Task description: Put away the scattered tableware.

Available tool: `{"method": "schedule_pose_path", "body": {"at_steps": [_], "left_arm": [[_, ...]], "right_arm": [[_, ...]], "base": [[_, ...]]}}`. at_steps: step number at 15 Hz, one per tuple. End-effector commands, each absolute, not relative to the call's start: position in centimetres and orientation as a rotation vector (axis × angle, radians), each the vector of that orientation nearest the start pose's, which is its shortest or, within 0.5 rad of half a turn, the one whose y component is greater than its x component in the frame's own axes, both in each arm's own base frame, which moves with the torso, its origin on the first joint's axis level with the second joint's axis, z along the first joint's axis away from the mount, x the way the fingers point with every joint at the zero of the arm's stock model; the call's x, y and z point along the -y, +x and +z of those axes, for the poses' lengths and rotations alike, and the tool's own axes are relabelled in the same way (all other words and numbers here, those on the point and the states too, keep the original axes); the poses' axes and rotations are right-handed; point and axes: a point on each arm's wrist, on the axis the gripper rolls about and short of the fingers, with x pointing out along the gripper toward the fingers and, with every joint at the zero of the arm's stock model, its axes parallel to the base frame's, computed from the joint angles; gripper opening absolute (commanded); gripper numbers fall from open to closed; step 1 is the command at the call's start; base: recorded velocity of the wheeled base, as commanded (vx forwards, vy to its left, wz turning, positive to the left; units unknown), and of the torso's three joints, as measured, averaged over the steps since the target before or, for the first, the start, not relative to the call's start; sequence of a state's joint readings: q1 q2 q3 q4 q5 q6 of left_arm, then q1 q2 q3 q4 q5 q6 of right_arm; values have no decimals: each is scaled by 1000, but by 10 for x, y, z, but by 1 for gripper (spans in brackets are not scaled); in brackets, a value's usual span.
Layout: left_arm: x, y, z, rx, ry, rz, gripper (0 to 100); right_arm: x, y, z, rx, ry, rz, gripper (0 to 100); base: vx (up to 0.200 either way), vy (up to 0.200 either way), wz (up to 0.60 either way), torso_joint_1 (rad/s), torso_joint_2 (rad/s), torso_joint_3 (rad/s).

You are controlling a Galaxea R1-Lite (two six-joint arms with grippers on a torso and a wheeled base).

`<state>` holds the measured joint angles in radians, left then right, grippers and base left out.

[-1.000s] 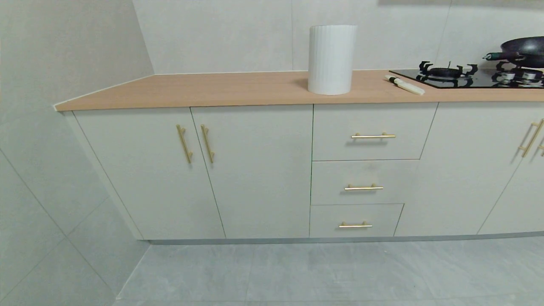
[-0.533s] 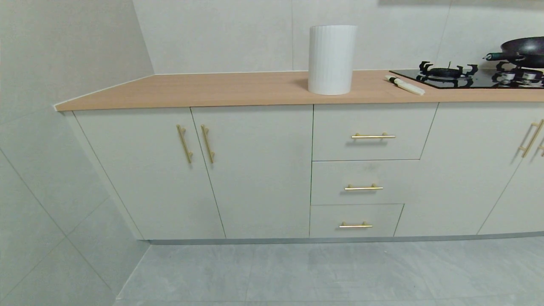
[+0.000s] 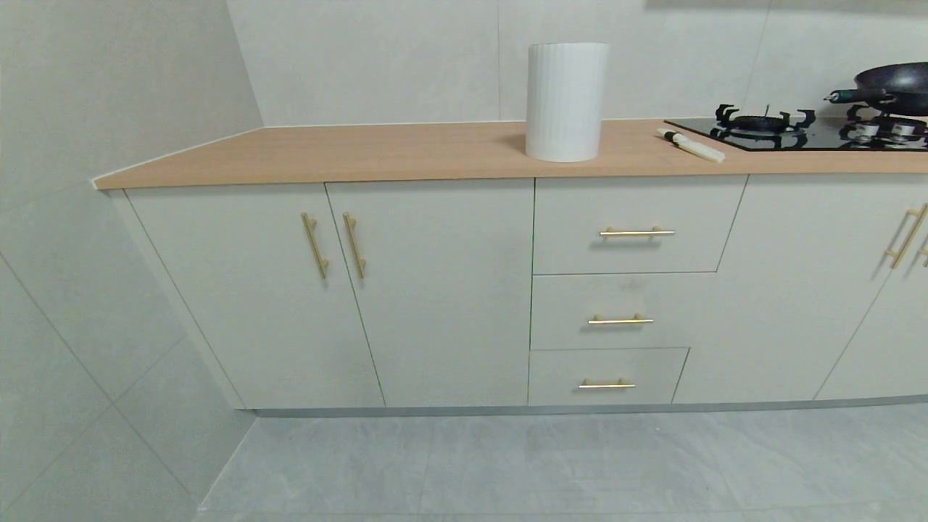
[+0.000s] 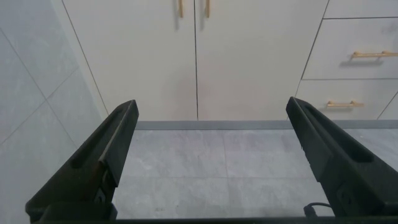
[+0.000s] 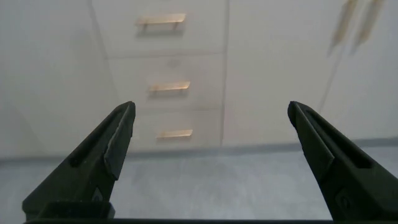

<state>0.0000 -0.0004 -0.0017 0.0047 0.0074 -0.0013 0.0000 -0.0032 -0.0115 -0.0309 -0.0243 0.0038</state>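
On the counter (image 3: 362, 154), utensil (image 3: 690, 145) unmoved

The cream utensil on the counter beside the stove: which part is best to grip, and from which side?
Probably grip the cream utensil near the middle of its long body, coming straight down from above and closing across its narrow width. It lies flat and slanted on the counter, so its top and sides are free. The stove sits close on its right.
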Motion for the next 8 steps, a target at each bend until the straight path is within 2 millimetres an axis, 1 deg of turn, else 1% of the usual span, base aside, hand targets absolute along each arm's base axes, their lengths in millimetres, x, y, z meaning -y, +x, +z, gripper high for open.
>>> {"method": "schedule_pose_path", "body": {"at_steps": [1, 8], "left_arm": [[0, -23, 75, -3, -2, 8, 100], [0, -23, 75, -3, -2, 8, 100]], "right_arm": [[0, -23, 74, -14, 3, -20, 100], [0, -23, 75, -1, 8, -20, 100]], "base": [[0, 0, 0, 0, 0, 0], [0, 0, 0, 0, 0, 0]]}}
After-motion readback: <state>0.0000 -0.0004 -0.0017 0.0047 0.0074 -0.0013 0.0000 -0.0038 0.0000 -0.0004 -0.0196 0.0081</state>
